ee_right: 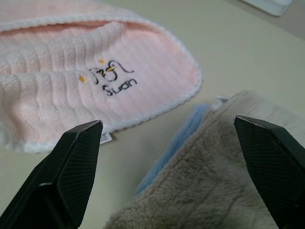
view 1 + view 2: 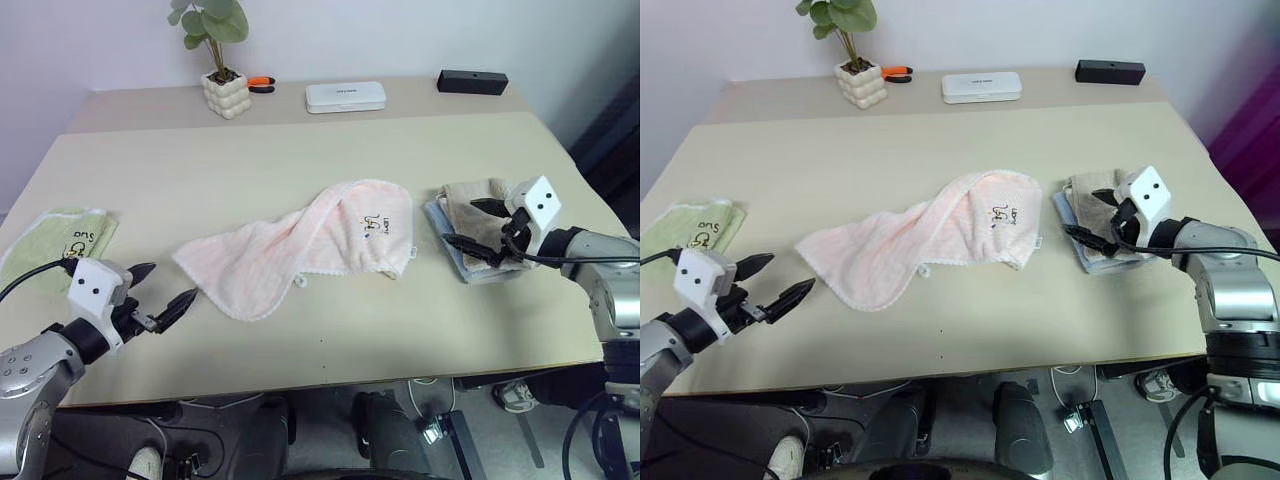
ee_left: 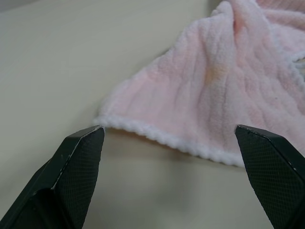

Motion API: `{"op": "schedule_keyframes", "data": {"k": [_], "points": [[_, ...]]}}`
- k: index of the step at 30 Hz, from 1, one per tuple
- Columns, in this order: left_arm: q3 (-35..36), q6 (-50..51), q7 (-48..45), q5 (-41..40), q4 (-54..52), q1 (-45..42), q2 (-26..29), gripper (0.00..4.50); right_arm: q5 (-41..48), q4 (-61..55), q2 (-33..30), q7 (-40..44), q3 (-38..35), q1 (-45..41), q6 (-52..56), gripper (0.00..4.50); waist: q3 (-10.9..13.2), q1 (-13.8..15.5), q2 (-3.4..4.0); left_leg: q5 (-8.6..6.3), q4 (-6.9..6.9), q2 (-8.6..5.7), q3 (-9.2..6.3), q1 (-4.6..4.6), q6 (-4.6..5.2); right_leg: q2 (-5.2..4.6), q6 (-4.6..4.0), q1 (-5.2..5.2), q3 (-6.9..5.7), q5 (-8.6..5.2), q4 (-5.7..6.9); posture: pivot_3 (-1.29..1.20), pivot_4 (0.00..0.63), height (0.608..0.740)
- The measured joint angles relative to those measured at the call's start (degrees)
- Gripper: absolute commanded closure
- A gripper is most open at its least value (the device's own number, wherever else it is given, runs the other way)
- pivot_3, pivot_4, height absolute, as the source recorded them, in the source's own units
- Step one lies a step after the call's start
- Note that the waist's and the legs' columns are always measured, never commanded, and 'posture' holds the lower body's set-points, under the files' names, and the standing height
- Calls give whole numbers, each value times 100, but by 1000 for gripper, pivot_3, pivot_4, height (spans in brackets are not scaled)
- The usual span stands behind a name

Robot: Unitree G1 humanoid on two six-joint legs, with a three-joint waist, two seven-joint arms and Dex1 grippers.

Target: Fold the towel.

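The pale pink towel (image 2: 300, 245) lies rumpled and partly doubled over across the middle of the table, its dark logo (image 2: 375, 226) near the right end. My left gripper (image 2: 160, 292) hovers open just off the towel's left corner; in the left wrist view that white-edged corner (image 3: 157, 136) lies a short way beyond the spread fingertips (image 3: 88, 143). My right gripper (image 2: 478, 226) is open above a folded cloth stack, to the right of the towel's logo end (image 1: 109, 78). Neither gripper touches the towel.
A beige cloth on a folded blue one (image 2: 470, 215) sits at the right. A light green towel (image 2: 55, 240) lies at the left edge. A potted plant (image 2: 222, 70), an orange tool (image 2: 260, 83), a white box (image 2: 345, 96) and a black box (image 2: 472, 81) line the far side.
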Motion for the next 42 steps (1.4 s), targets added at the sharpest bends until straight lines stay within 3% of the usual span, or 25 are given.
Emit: {"op": "schedule_keyframes", "data": {"k": [8,13,19,27,30,37,42], "points": [[-352,23,134,46,-32,-254,-155,37,17,-505,107,-157,69,123,148,0,-1,37,-2,0,5,-2,-3,-2,0,0,3,2,0,2,-1,0,150,740],[-1390,339,-256,11,-728,-471,236,37,14,-663,406,-313,211,255,248,0,-1,13,-2,0,4,-2,0,-2,0,-1,2,2,3,1,-2,0,150,740],[-2584,396,-261,593,-841,-948,391,37,24,-1046,670,-550,311,350,426,0,-1,12,0,0,2,-2,-2,-1,0,2,3,0,2,2,3,0,150,740],[-2904,196,-138,1312,-242,-903,454,37,136,-1534,749,-822,357,720,627,0,-1,14,0,-1,3,-2,-2,-1,1,2,3,0,2,1,2,0,150,740],[-2970,62,-160,1358,-89,-966,297,828,176,-1591,760,-874,355,719,632,0,-3,36,2,-1,4,-2,-3,-1,1,1,3,3,2,1,1,0,150,740],[-3098,-528,-114,1522,349,-1074,103,4260,194,-1588,805,-893,357,719,559,0,-5,25,4,0,6,-2,-5,4,1,1,3,5,0,2,5,0,150,740],[-2883,-677,-48,1615,498,-1051,89,4392,179,-1549,865,-862,420,619,477,0,-5,8,5,-1,4,-2,-4,4,1,1,8,4,1,4,5,0,150,740]]}}
